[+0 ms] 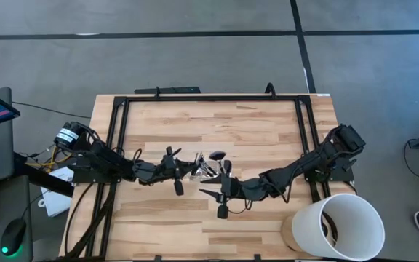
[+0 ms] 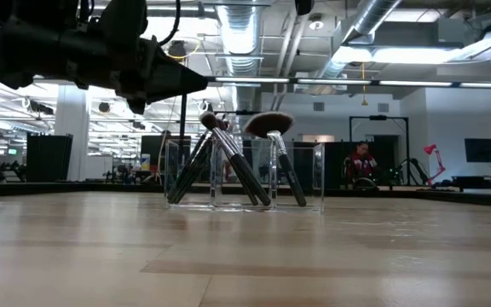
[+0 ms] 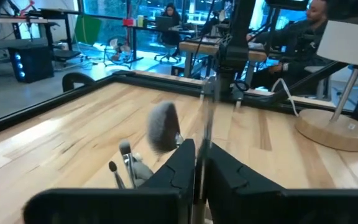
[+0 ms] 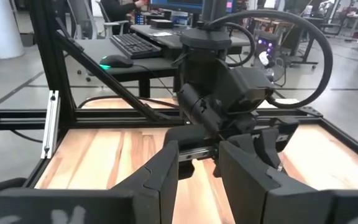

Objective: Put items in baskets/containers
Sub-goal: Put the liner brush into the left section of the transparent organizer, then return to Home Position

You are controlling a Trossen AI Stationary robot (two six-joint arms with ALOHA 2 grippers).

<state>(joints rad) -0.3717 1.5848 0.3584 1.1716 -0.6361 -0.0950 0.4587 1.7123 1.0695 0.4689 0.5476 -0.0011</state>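
Brushes (image 2: 228, 166) with dark handles, one fan-headed, lean in a clear plastic tray (image 2: 309, 175) mid-table on pale wood planks, flanked by the left gripper (image 1: 174, 175), fingers pinched narrow on a thin brush (image 3: 205, 124), then the right gripper (image 1: 222, 196), slightly parted and empty, and a white-shaded lamp (image 1: 340, 229) at the near right corner.

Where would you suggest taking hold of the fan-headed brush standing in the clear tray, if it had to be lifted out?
Grip the fan brush on its thin dark handle just below the head, coming down from above. It leans in the clear tray with the fan head poking above the rim, and the walls and neighbouring brushes block a sideways approach. The soft head itself would likely deform if pinched.
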